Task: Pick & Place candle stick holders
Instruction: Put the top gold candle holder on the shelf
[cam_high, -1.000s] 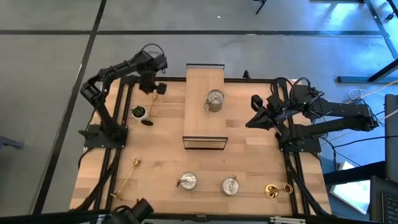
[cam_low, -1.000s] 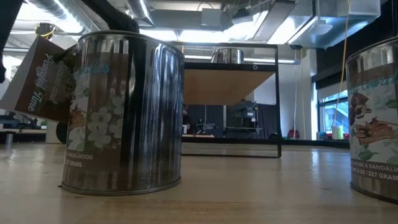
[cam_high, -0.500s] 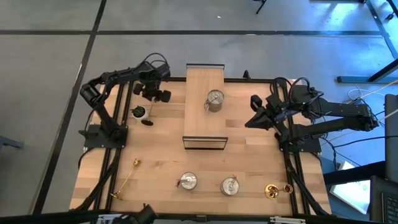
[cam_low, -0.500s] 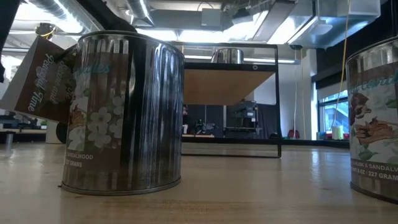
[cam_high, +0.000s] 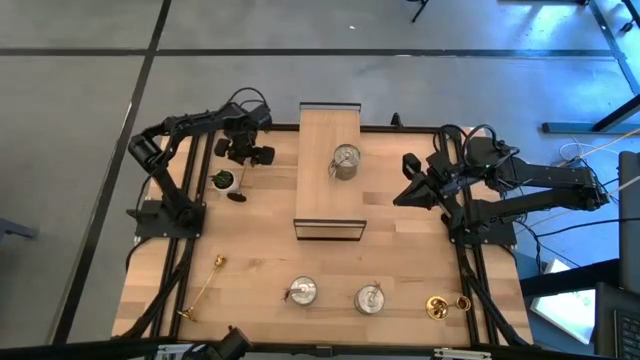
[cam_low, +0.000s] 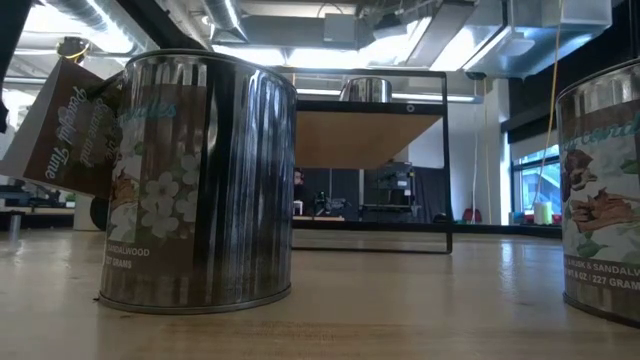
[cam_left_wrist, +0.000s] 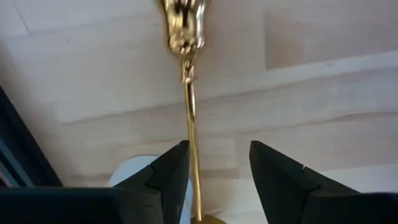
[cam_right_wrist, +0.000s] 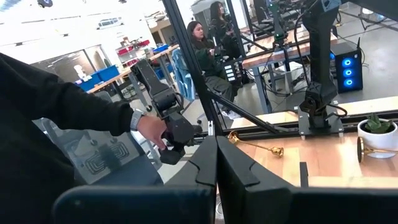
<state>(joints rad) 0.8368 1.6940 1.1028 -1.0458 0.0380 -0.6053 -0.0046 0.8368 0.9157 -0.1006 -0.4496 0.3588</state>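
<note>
Since a second ago my left gripper has come down over the upper left of the wooden table and parted its fingers; they now straddle a slim gold candlestick without clamping it. I see two more gold candlesticks along the lower edge, silver holders between them, and one silver holder on the centre shelf. At right, my right gripper hovers, clenched on nothing. A person's hand shows in the room beyond.
</note>
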